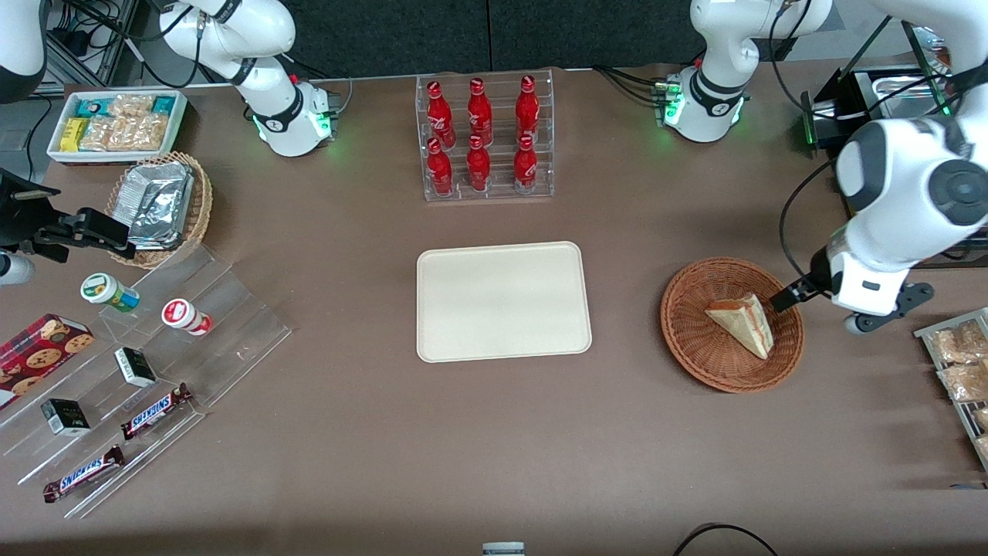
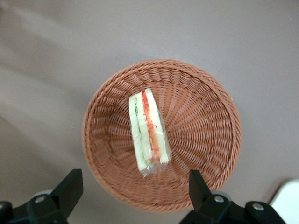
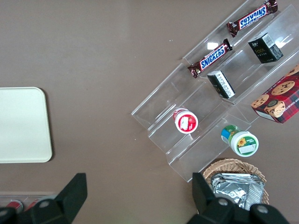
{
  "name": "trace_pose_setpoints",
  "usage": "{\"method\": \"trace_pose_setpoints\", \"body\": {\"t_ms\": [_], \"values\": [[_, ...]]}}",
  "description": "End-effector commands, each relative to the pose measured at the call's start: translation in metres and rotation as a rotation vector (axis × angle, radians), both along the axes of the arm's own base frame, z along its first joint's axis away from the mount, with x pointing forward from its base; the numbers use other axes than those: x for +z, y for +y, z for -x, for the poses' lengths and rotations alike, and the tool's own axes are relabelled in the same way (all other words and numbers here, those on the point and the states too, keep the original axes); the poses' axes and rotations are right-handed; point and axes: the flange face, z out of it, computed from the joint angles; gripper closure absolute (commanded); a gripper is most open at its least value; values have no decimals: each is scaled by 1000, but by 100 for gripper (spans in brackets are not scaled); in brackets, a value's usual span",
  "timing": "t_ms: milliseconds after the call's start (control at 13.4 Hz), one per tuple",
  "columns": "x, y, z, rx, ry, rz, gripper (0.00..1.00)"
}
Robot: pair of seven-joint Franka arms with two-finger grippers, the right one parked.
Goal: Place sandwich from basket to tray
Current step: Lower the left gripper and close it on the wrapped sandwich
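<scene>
The sandwich [image 1: 742, 323], a clear-wrapped white wedge with red and green filling, lies in the reddish-brown wicker basket [image 1: 687, 340]. The left wrist view shows the sandwich [image 2: 148, 133] in the middle of the basket [image 2: 201, 140]. My left gripper [image 2: 134, 189] hangs open above the basket, by the rim toward the working arm's end, its fingers spread wider than the sandwich and touching nothing. In the front view one finger [image 1: 789, 297] shows over the basket rim. The cream-beige tray [image 1: 503, 300] lies bare at the table's middle.
A clear rack of red bottles [image 1: 483, 139] stands farther from the front camera than the tray. A rack of snack packs [image 1: 961, 371] sits at the working arm's end. A tan basket of foil packs [image 1: 158, 207], a white bin and clear steps with snacks lie toward the parked arm's end.
</scene>
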Motion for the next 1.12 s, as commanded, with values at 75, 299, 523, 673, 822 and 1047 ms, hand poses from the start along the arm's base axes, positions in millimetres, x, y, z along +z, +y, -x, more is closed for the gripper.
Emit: {"method": "trace_pose_setpoints", "body": {"t_ms": [75,299,523,673,822,1047], "values": [[-28,-5,24,153,-50,13,0],[-46,-15,25,222,-63,19,0],[-68,-21,32,230,-99,29,0],[-83,-23,31,226,-93,28,0],[-97,-24,29,224,-95,28,0],[-116,-24,25,224,-110,31,0]]}}
